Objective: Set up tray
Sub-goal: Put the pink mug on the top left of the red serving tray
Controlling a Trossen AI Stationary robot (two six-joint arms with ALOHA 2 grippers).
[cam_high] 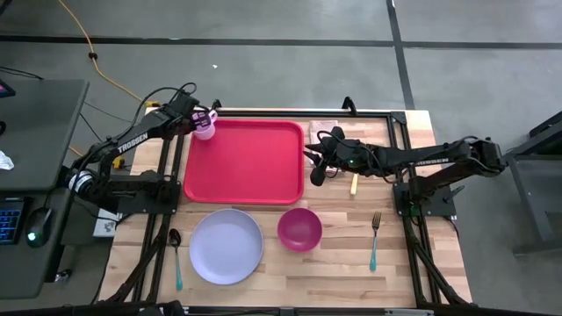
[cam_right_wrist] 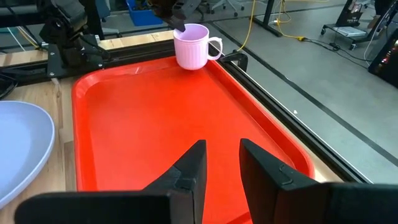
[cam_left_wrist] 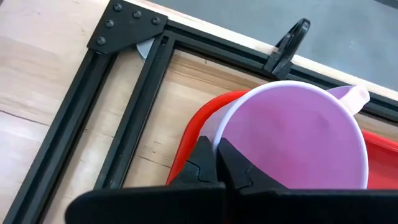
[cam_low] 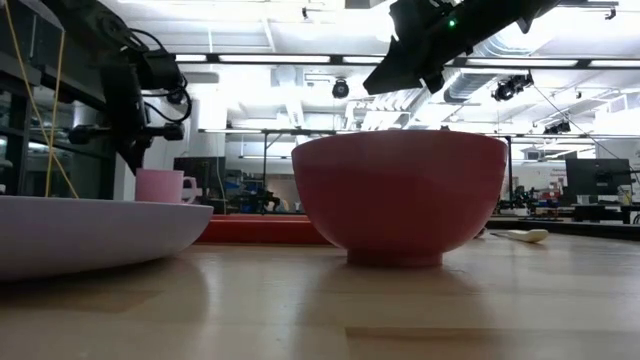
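Red plastic tray point(cam_high: 246, 162) lies flat at table centre toward 12 o'clock — lavender plate point(cam_high: 226, 247) at its 6, magenta bowl point(cam_high: 299, 228) at its 5, both off the tray on bare wood

Left gripper point(cam_high: 198, 119) sits at the tray's 11 o'clock corner, fingers clenched on the rim of the pink mug point(cam_high: 205, 128); mug upright, right over the tray's raised edge, handle pointing away from the arm

Right gripper point(cam_high: 316, 173) hovers at the tray's 3 o'clock edge, fingers parted, nothing between them

Spoon point(cam_high: 176, 257) at the plate's 9, fork point(cam_high: 374, 240) out at the bowl's 3 — both untouched

Risks, as judged:
- mug released this close to the raised rim — base lands half on it, mug tips or slides off to the frame
- thin rim pinch — mug could swing or slip if moved fast
- right arm, if lowered over the tray's edge, could nudge the tray and shift it under the mug
- both arms working the same tray — arms could collide if the right reaches inward
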